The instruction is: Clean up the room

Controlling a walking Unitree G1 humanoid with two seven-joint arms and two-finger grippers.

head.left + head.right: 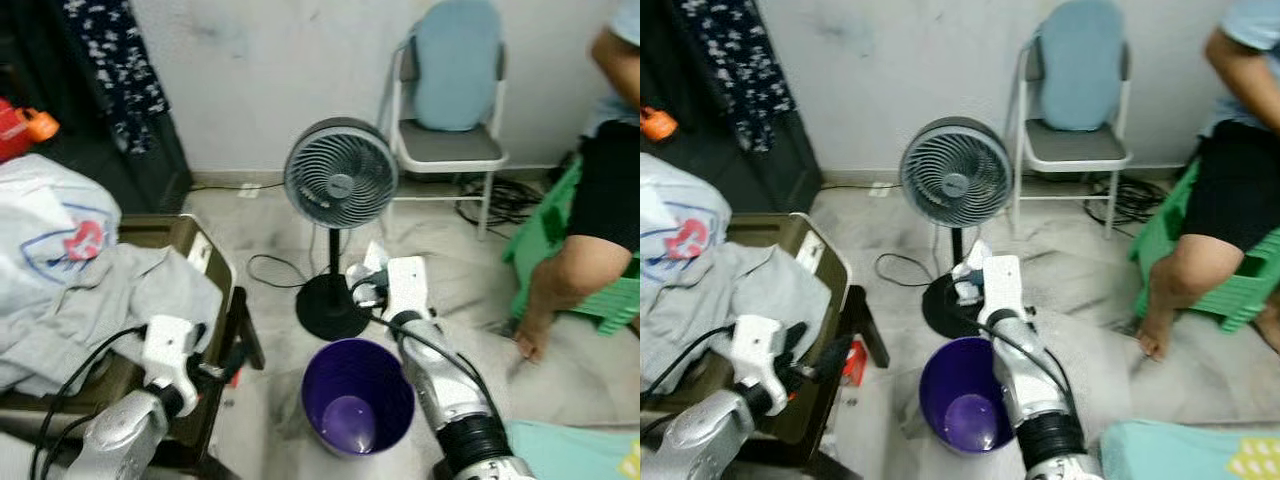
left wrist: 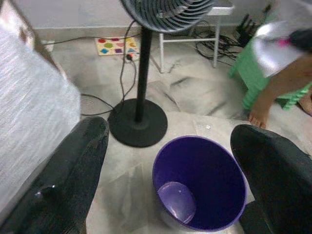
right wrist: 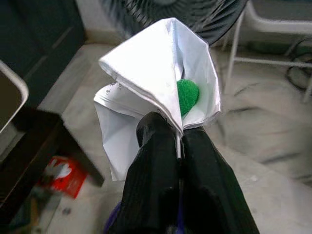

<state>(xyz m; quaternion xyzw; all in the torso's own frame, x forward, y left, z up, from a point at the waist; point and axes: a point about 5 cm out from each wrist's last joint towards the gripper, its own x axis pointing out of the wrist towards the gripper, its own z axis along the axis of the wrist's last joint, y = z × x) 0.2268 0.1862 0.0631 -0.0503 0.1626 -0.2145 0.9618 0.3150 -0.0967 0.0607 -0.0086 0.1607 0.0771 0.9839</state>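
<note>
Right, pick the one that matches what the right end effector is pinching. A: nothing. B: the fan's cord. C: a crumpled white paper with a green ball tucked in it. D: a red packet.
C: in the right wrist view the right end effector has its fingers closed on the white paper, with the green ball showing in its fold.

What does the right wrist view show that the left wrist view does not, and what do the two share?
Right wrist view alone: the right hand shut on a folded white paper with a green ball tucked inside, and a red packet on the floor under the dark table.

Left wrist view alone: the left hand open, the inside of the purple bin, a person's bare foot beside the green stool, and a coloured mat by the wall.

Both: the standing fan, the white chair's legs and the marbled floor.
</note>
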